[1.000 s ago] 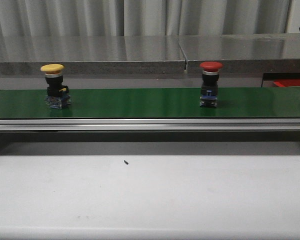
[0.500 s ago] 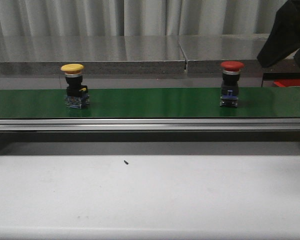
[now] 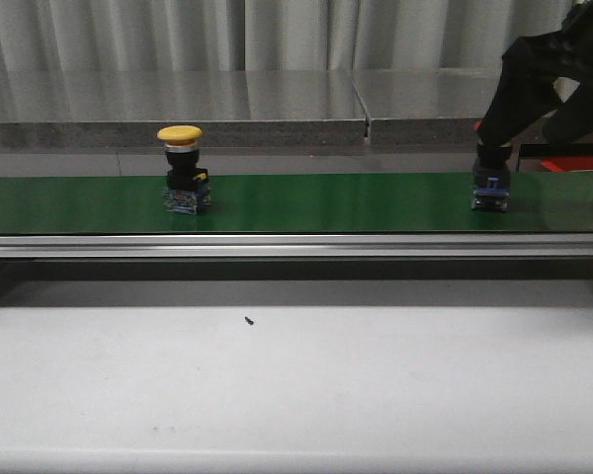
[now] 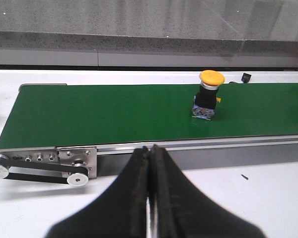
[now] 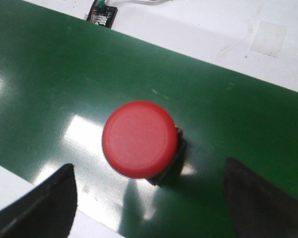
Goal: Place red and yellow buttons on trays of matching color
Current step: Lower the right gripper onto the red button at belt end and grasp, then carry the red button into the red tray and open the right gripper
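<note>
Red button [image 5: 140, 139] near belt's [image 3: 306, 202] right end, under right gripper [image 5: 149, 198], jaws spread wide astride, not touching | hard, light, top-heavy, smooth dome; best taken under cap | yellow button [image 3: 183, 170] left of mid-belt | left gripper [image 4: 150, 163] clenched, empty | red tray [image 3: 573, 163] strip visible, contents hidden

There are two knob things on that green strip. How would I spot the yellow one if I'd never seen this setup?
Find the long green belt running across the table. Two mushroom-shaped push buttons stand upright on it, far apart. The yellow button is the one toward the left, standing alone with nothing over it, while the red button sits near the right end under the right claw.
</note>
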`<state>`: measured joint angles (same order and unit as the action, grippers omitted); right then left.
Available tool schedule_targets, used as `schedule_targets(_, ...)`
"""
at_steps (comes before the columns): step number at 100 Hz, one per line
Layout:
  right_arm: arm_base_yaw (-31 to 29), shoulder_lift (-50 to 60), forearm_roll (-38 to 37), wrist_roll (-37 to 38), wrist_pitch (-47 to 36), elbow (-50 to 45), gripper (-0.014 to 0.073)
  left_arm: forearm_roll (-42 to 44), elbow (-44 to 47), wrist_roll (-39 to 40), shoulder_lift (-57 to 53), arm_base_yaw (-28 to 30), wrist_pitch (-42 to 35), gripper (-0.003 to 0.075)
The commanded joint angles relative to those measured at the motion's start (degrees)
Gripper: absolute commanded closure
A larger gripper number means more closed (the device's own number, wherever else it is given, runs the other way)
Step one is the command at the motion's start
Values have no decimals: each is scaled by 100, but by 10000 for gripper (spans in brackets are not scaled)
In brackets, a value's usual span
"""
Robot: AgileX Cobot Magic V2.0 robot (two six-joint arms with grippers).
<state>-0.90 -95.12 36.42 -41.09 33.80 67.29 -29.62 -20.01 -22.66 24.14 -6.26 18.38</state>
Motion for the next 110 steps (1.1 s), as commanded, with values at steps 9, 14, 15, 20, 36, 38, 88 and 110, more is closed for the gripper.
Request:
schedule_targets(9,12,-127,146,-59,-451,388,30,-81,-166,3,18,-38,-385,739)
schedule_targets(14,12,-206,141,-59,-513,439,71,-81,-166,3,18,-38,-385,739)
schedule_targets(15,12,-216,141,-59,-514,447,86,-81,-166,3,18,-38,-385,739)
schedule_targets(20,12,-270,132,-59,-520,462,151,-81,-166,3,18,-38,-385,739)
schedule_targets(36,-7,-315,111,-59,-419,491,407,-81,-166,3,18,-38,-385,739)
schedule_targets(38,-7,-303,111,-59,-402,513,422,-81,-166,3,18,-38,-385,739)
schedule_targets(88,-1525,-847,106,4,29,2572,428,-81,-166,3,18,-38,-385,739)
schedule_targets(110,-1852,-1839,106,4,22,3662,428,-81,-166,3,18,-38,-385,739)
